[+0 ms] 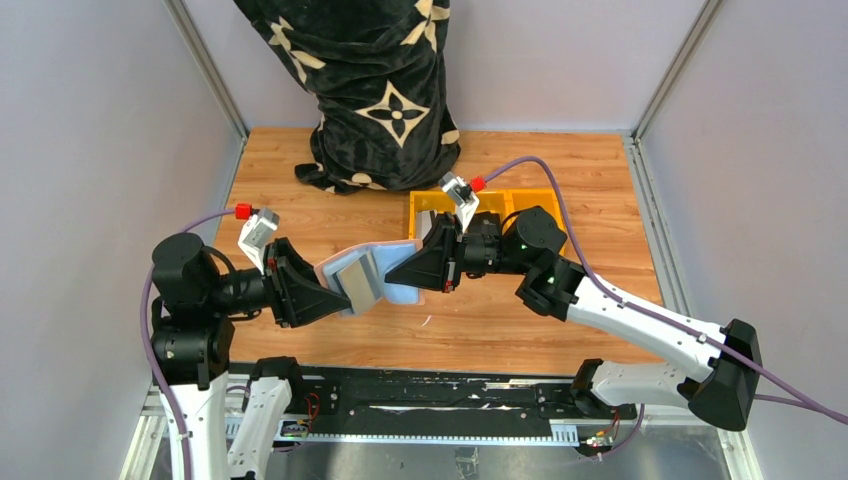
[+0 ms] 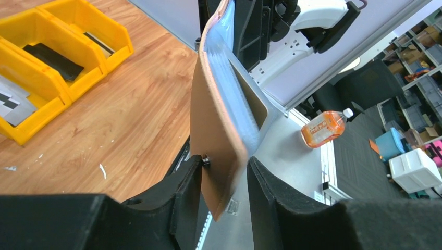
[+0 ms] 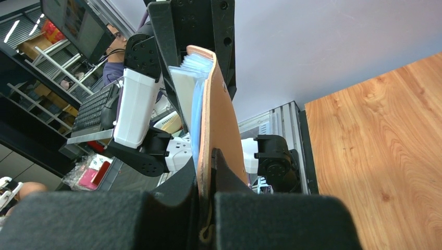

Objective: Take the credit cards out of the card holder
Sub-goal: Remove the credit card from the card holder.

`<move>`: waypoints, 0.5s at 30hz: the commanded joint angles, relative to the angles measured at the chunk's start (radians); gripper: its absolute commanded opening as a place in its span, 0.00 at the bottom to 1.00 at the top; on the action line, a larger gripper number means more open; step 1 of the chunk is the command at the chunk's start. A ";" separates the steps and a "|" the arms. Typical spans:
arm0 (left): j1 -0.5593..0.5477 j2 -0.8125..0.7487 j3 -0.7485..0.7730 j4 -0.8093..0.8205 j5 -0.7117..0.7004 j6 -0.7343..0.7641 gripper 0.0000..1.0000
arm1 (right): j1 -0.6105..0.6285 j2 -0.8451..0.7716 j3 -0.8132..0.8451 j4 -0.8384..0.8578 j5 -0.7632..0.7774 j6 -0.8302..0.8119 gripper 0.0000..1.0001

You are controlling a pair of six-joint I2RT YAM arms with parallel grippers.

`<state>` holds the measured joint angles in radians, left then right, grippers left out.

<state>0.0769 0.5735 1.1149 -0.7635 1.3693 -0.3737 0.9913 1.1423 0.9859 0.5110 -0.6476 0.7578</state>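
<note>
left gripper: jaws partway apart, one on each side of the card holder's left flap. One finger sits at the stud. Can't tell if it's pinching or just bracketing the flap.
card holder: brown, folded open, held up off the table. It spans the gap between the two grippers, centre of scene, nearer side.
credit cards: inside the holder, pale blue edges stacked against the inner face and tucked in the pockets.
right gripper: clamped tight on the holder's right flap, leather pinched between both fingers.
yellow bin: on the table, right of centre, far side, just behind the right gripper. Three compartments.
bin, one end compartment: grey flat piece with a black-and-white checker mark.
bin, middle compartment: black flat item lying on the floor of it.
bin, other end compartment: thin dark strip; can't make out what it is.
</note>
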 commanded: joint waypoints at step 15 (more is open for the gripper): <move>-0.002 -0.042 0.006 0.032 -0.108 0.002 0.35 | -0.020 0.004 -0.039 0.213 -0.107 0.087 0.00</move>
<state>0.0769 0.5434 1.1149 -0.7544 1.3102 -0.3706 0.9844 1.1450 0.9592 0.5690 -0.6807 0.7925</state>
